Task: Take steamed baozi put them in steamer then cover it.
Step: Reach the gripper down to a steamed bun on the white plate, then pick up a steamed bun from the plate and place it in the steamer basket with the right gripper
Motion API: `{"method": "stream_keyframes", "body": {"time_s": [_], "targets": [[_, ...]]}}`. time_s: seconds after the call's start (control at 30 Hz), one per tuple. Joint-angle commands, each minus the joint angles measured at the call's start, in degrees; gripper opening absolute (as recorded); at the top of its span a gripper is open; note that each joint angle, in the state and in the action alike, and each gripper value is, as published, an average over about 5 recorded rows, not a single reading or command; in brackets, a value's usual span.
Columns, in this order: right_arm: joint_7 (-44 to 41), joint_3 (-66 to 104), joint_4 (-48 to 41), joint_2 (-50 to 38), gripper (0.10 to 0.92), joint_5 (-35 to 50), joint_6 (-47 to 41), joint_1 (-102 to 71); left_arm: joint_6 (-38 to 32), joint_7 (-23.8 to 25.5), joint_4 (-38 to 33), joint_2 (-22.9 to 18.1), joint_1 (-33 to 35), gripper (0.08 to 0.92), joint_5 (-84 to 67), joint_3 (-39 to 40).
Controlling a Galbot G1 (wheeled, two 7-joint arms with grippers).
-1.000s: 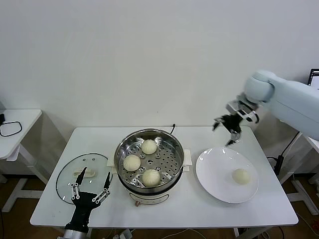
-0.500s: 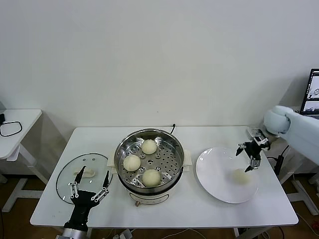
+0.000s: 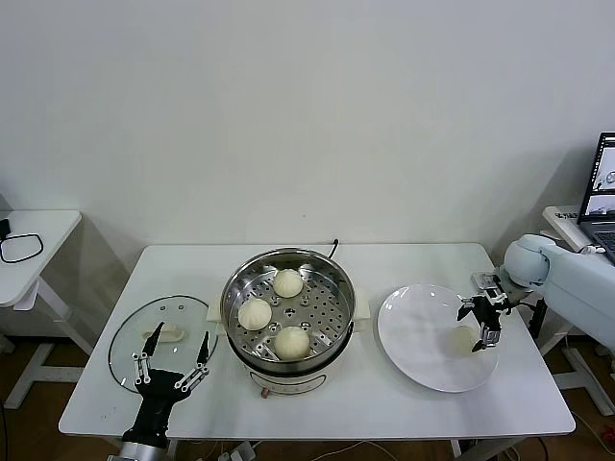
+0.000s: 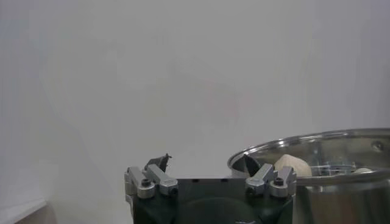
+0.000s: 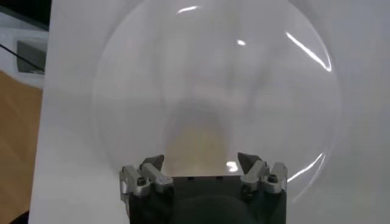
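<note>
Table (image 3: 384, 403) fills lower half of head view. Steamer (image 3: 288, 300) at frame centre w/ three baozi (image 3: 255, 313) in it on the tray: one upper centre, one left, one lower centre. Cover (image 3: 159, 338) lies flat on table, lower left of frame, just beside steamer. Plate (image 3: 423, 336) lower right, near steamer but apart; fourth baozi (image 3: 465, 338) on its right part. Left gripper (image 3: 173, 365) at bottom left, over cover's near edge. Right gripper (image 3: 486, 322) at right, over plate right above that baozi (contact unclear). Side table (image 3: 29, 252) far left edge.
</note>
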Motion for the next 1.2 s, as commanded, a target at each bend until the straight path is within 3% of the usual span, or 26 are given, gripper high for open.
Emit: {"method": "stream_keyframes", "body": {"time_s": [0.03, 0.27, 0.5, 0.67, 0.9, 1.2], "targets": [[1.29, 1.89, -1.1, 0.23, 0.823, -1.44, -0.46, -3.0, 0.04, 0.03, -0.05, 0.36, -0.14, 0.823, -0.04, -0.28], [1.32, 2.08, -0.93, 0.07, 0.813, -2.03, -0.42, -3.14, -0.09, 0.04, 0.08, 0.27, -0.14, 0.823, -0.04, -0.15], [1.13, 0.88, 0.9, -0.47, 0.671, -1.67, -0.4, -0.48, 0.01, 0.01, -0.72, 0.39, 0.09, 0.823, -0.05, -0.32], [-1.94, -2.0, 3.28, -0.74, 0.639, 1.25, -0.2, 7.52, 0.11, 0.01, -1.0, 0.64, 0.05, 0.823, -0.05, -0.16], [-9.61, -15.81, 7.82, 3.93, 0.642, 13.15, -0.7, 29.64, 0.18, -0.01, -1.05, 0.97, -0.34, 0.823, -0.05, 0.43], [-6.29, -26.08, 17.61, 17.8, 0.65, 32.57, -9.06, 46.24, -0.37, -0.06, -0.07, 1.23, -0.41, 0.823, 0.03, 0.64]]}}
